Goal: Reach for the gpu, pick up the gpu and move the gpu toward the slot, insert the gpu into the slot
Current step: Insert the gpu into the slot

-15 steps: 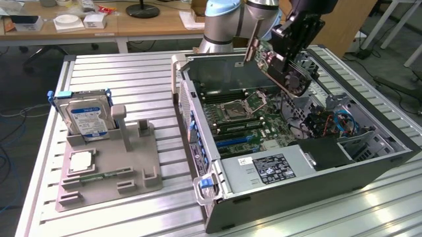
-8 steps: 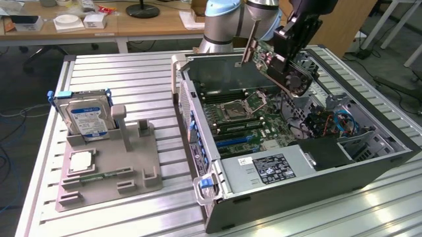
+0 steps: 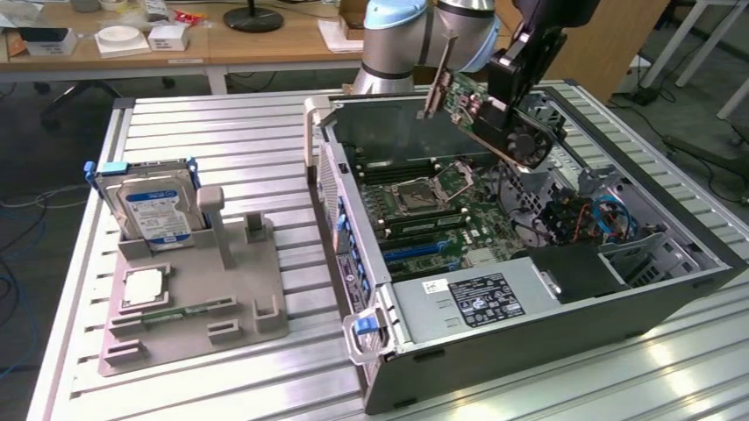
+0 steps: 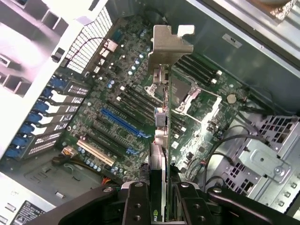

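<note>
The gpu (image 3: 497,118) is a dark card with a fan and a silver bracket (image 3: 436,83), held tilted in the air above the open computer case (image 3: 515,289). My gripper (image 3: 506,92) is shut on it from above. In the wrist view the gpu (image 4: 161,140) runs edge-on away from my fingers (image 4: 136,206), its silver bracket (image 4: 169,44) at the far end, hanging over the motherboard (image 4: 117,98). The blue slot (image 4: 123,123) lies on the board beside the card's line, well below it.
A grey fixture (image 3: 188,289) on the exterior view's left carries a blue-labelled hard drive (image 3: 153,210), a CPU and a memory stick. Inside the case are the power supply (image 3: 492,298), cables (image 3: 597,219) and a drive cage (image 4: 267,159). The case walls rise around the board.
</note>
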`<state>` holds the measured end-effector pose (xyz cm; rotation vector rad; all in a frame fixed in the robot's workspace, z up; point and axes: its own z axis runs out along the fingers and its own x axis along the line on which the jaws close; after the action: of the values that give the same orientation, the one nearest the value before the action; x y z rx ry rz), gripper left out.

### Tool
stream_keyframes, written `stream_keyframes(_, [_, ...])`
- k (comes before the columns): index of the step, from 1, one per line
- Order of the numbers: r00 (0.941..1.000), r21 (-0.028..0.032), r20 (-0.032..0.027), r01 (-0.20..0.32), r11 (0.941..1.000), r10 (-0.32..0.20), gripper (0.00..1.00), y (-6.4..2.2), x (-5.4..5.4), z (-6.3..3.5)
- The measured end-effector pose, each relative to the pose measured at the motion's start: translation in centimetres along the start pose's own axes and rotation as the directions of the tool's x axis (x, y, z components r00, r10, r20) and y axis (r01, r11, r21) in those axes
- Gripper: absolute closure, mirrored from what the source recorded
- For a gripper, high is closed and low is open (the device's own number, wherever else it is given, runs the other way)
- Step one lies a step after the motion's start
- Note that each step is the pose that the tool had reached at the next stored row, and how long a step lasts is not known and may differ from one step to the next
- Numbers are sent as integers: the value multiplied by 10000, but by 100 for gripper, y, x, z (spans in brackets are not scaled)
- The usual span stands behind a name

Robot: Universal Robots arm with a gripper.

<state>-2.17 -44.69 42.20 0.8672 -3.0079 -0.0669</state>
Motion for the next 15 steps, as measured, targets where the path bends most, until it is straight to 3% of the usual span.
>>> stream_keyframes(2, [10000, -46, 82, 38, 10000, -38, 74, 0, 0, 3])
stream_keyframes(3, [9999, -33, 103, 97, 9999, -97, 74, 0, -1, 5])
stream_keyframes(9, [9933, -34, 63, 1155, 9933, -1155, 74, 0, 0, 17])
stream_keyframes(15, [9756, -43, 21, 2197, 9756, -2196, 74, -1, 0, 33])
